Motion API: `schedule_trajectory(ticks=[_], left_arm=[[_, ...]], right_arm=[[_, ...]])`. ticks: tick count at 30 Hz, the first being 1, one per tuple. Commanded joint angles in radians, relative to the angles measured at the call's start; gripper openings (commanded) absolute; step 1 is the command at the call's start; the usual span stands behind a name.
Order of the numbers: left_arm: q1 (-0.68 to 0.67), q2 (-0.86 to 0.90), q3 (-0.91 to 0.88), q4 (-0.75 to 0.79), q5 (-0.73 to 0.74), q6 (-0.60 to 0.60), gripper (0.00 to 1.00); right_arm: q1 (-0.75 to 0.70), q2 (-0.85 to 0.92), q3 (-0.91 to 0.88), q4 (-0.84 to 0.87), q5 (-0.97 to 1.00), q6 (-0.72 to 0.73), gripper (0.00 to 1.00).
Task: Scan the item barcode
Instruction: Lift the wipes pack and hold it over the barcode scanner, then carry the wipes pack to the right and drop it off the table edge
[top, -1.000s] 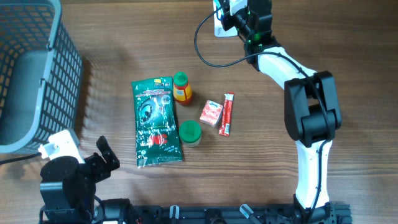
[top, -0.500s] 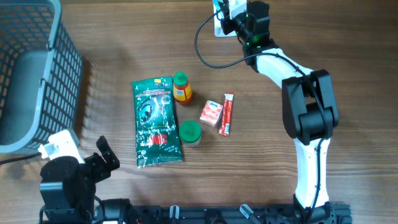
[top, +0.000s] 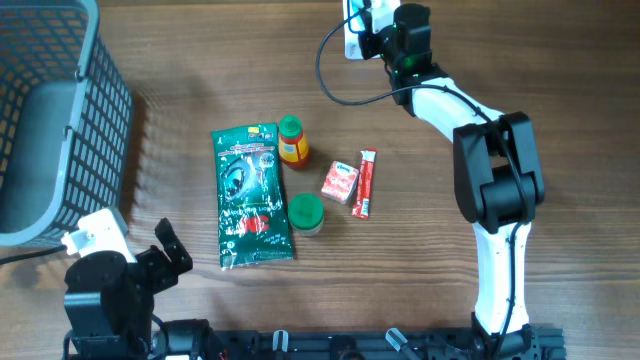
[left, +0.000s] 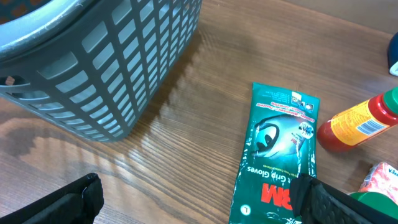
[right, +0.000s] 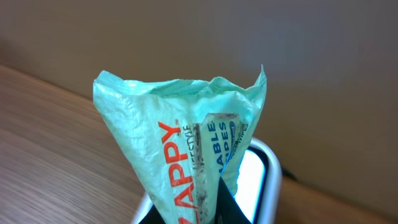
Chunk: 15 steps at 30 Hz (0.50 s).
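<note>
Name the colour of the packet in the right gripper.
Mint green packet, red letters; right wrist view best.

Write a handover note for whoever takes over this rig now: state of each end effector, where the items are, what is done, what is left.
Left end effector: open, holding nothing, near the basket.
Right end effector: shut on the wipes pack, held over a white device, likely the scanner.
On the table: gloves, bottle, jar, sachet, stick.
Done: wipes lifted to the device.
Left: confirm that scan; the pictures cannot tell whether the other items are scanned.
</note>
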Motion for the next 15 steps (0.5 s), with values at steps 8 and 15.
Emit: schedule_trajectory(ticks=[8, 15], left_arm=[[-0.005, 0.000, 0.003, 0.002, 0.005, 0.002, 1.00], [-0.005, 0.000, 0.003, 0.002, 0.005, 0.002, 1.00]], right_arm=[[-0.232, -0.219, 0.018, -0.330, 0.604, 0.037, 0.04], [-0.552, -0.204, 0.011, -0.531, 0.613, 0.018, 0.04]])
